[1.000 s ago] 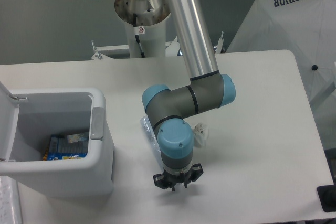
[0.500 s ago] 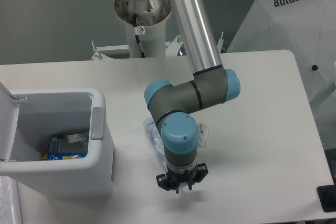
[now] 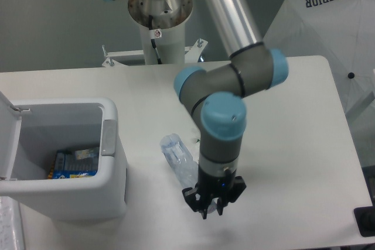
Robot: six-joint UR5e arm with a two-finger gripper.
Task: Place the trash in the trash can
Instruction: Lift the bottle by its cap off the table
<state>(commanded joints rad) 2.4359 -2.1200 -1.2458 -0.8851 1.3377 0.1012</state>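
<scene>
The flattened bottle [image 3: 179, 158] is lifted above mid-desk, just right of the open trash can [image 3: 111, 171], its long axis slanting from far-left toward the near-right. The gripper [image 3: 211, 207] hangs at its near end, fingers slightly parted, holding it.

Bottle's [image 3: 179, 157] lower end behind the arm; trash can [image 3: 111, 174] cut off at left edge.
</scene>
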